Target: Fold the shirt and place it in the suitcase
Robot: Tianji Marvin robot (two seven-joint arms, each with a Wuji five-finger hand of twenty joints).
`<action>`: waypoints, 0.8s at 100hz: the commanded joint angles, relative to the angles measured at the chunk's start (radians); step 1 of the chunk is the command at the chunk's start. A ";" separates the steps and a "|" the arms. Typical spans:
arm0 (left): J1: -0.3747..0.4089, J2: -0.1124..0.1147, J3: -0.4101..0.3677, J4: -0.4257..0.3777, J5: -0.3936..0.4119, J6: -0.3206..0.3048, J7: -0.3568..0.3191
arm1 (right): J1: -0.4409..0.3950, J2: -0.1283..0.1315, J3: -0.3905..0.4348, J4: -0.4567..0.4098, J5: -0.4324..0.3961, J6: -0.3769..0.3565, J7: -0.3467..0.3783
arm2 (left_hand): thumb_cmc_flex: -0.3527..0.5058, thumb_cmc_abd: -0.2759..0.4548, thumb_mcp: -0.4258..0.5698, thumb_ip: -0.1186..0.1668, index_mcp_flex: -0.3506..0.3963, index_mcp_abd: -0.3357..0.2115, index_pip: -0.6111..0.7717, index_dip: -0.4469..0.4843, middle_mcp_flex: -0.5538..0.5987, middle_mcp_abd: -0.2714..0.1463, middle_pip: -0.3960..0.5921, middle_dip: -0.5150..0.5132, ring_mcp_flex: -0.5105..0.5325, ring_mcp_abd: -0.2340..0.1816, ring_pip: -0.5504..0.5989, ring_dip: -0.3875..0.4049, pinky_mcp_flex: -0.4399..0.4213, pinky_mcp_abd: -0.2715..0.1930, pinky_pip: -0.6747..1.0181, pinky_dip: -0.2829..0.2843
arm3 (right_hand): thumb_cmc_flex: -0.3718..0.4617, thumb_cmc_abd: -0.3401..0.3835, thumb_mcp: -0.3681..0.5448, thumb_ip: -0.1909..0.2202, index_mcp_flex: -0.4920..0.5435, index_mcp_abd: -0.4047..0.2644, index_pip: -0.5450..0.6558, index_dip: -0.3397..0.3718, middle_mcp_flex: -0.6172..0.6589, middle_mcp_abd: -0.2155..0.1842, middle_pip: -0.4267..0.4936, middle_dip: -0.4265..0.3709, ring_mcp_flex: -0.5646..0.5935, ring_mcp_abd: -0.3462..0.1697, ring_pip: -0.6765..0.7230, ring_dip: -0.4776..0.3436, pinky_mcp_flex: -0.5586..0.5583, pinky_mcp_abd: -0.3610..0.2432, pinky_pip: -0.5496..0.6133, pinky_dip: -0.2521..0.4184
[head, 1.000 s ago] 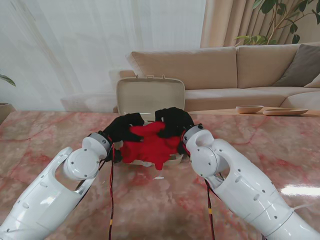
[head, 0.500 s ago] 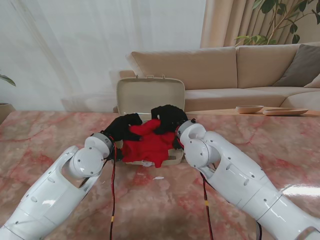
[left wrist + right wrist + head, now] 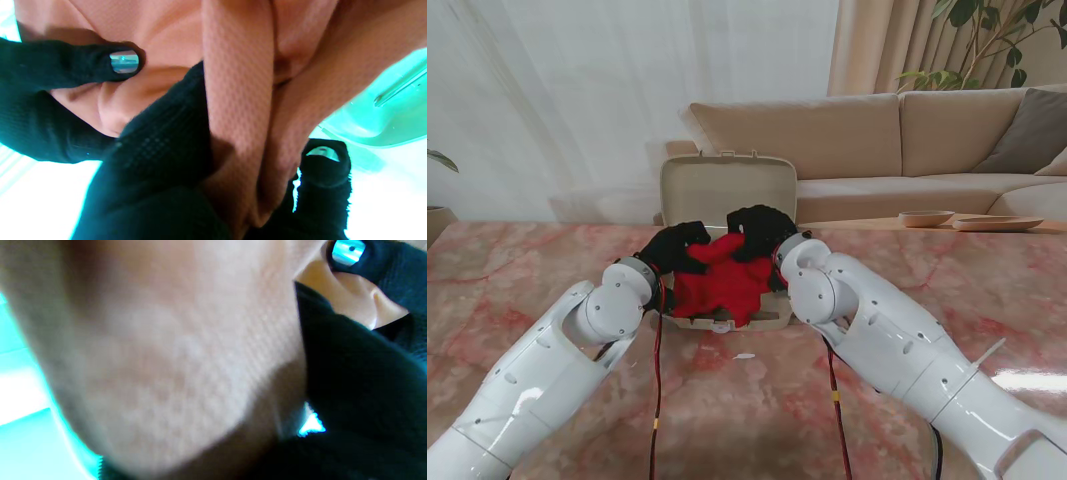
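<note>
A bunched red shirt (image 3: 719,282) sits over the open beige suitcase (image 3: 727,195), whose lid stands upright behind it. My left hand (image 3: 674,248) in its black glove grips the shirt's left side, and my right hand (image 3: 763,233) grips its right side from above. The left wrist view is filled by folds of the shirt (image 3: 240,86) pinched between black fingers (image 3: 123,63). In the right wrist view the shirt (image 3: 166,356) presses blurred against the lens, with one fingertip (image 3: 348,251) showing. The suitcase's tray front edge (image 3: 727,322) shows beneath the cloth.
The suitcase rests on a pink marble table (image 3: 727,420). A beige sofa (image 3: 897,140) stands behind it, and a low table with a bowl (image 3: 925,217) lies at the far right. Red and black cables (image 3: 655,390) hang from both wrists.
Both hands have carried the shirt farther from me and lowered it over the suitcase tray; the hanging cloth that reached the table now lies within the tray's front edge.
</note>
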 commanded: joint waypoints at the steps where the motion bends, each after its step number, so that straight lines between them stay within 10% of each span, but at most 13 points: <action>1: -0.016 -0.007 0.011 0.022 -0.011 0.009 -0.009 | 0.015 -0.009 -0.006 0.020 0.014 0.002 0.019 | 0.110 0.071 0.003 0.047 -0.003 -0.012 0.024 -0.003 0.009 -0.031 0.007 0.004 -0.002 -0.004 -0.004 0.008 -0.013 0.017 0.024 0.027 | 0.099 0.065 0.083 0.085 -0.001 -0.075 0.054 0.013 0.006 -0.036 0.045 0.023 0.000 -0.003 -0.014 0.021 -0.006 -0.114 0.130 -0.016; 49: -0.079 -0.025 0.061 0.142 -0.047 0.022 -0.008 | 0.078 -0.033 -0.064 0.135 0.059 -0.022 0.017 | 0.115 0.113 -0.088 0.063 -0.034 -0.011 0.015 -0.061 -0.016 -0.019 -0.040 -0.012 -0.046 0.021 -0.064 -0.007 -0.071 0.034 -0.034 0.023 | 0.110 0.148 -0.044 0.034 -0.033 -0.099 0.033 -0.017 -0.040 -0.033 0.007 0.000 -0.051 0.015 -0.078 0.010 -0.062 -0.082 0.075 -0.015; 80: -0.086 -0.022 0.063 0.159 -0.058 0.030 -0.031 | 0.096 -0.043 -0.087 0.175 0.066 -0.026 0.007 | 0.116 0.205 -0.221 0.098 -0.052 0.054 -0.178 -0.397 -0.062 0.076 -0.339 -0.105 -0.186 0.104 -0.276 -0.108 -0.244 0.084 -0.206 -0.045 | 0.083 0.134 -0.088 -0.010 -0.062 -0.042 -0.081 -0.188 -0.104 0.016 -0.107 -0.102 -0.138 0.071 -0.250 -0.034 -0.161 0.000 -0.052 -0.008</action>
